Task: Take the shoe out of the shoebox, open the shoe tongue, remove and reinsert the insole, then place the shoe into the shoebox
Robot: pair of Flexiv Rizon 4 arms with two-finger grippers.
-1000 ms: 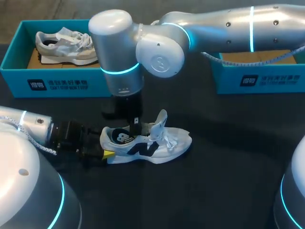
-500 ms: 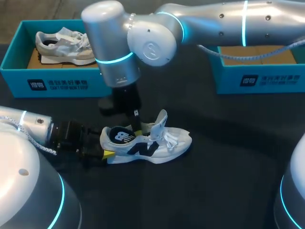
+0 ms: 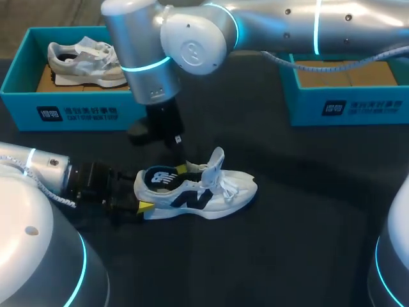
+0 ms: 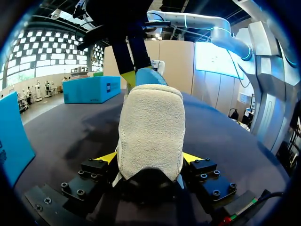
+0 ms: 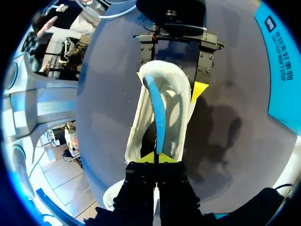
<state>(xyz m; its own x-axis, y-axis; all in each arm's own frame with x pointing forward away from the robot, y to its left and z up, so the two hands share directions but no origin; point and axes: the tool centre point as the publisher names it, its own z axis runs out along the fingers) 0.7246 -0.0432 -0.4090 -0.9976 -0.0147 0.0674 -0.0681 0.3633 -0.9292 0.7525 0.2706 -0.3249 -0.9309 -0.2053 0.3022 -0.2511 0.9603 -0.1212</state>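
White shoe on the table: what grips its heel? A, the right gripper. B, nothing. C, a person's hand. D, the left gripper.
D: the left gripper has its yellow tips on both sides of the heel of the white shoe; the right gripper pinches the insole.

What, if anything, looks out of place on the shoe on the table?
The insole sits askew: it stands tilted, partly out of the white shoe, one end pinched in the right claw. The left claw grips the heel. Otherwise nothing stands out.
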